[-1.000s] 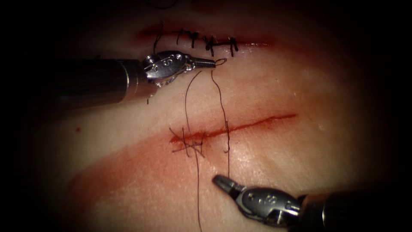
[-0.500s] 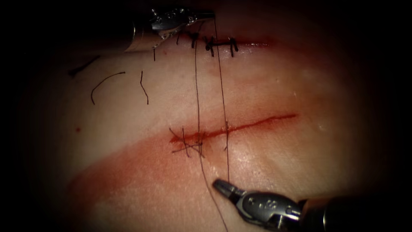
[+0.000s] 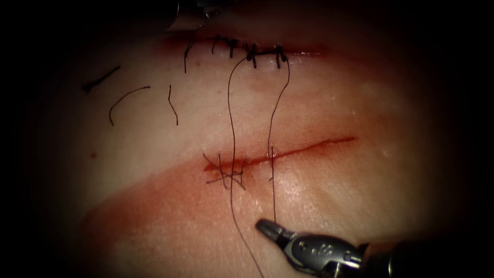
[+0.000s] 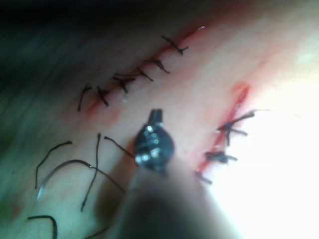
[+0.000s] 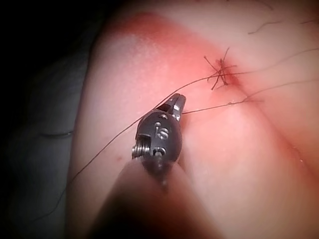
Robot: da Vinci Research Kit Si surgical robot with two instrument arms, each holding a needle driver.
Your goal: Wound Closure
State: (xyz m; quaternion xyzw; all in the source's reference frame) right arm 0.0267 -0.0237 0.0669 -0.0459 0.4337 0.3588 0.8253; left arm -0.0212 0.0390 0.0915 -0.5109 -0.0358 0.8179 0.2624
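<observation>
A: Right tool (image 3: 267, 226), what's it got?
B: Comes in from 5 o'clock in the endoscope view. Jaws clamped on the thread (image 3: 231, 128), right at the tip, just below the cut (image 3: 309, 146). Right wrist view agrees: a strand runs straight into the closed tip

A: And the left tool (image 4: 156, 115)?
B: Up at 11-12 o'clock at the endoscope edge, well away from the cut. In its own wrist view the jaws look together w/ nothing in them

A: Where does the thread go?
B: From the right tool's tip up through the tissue (image 3: 360, 206) at the cut, left of its middle. Then on toward 12 o'clock, where it bends in a loose loop by the stitched row (image 3: 257, 51). It drops back down, crosses the cut beside the knotted stitch (image 3: 226, 177) at the cut's left end, and runs off toward 6 o'clock

A: Anything else lying about?
B: Cut ends of thread (image 3: 126, 98) loose on the tissue at approx 10 o'clock, apart from each other. Red fluid (image 3: 221, 166) along the cut, thickest at its left end
</observation>
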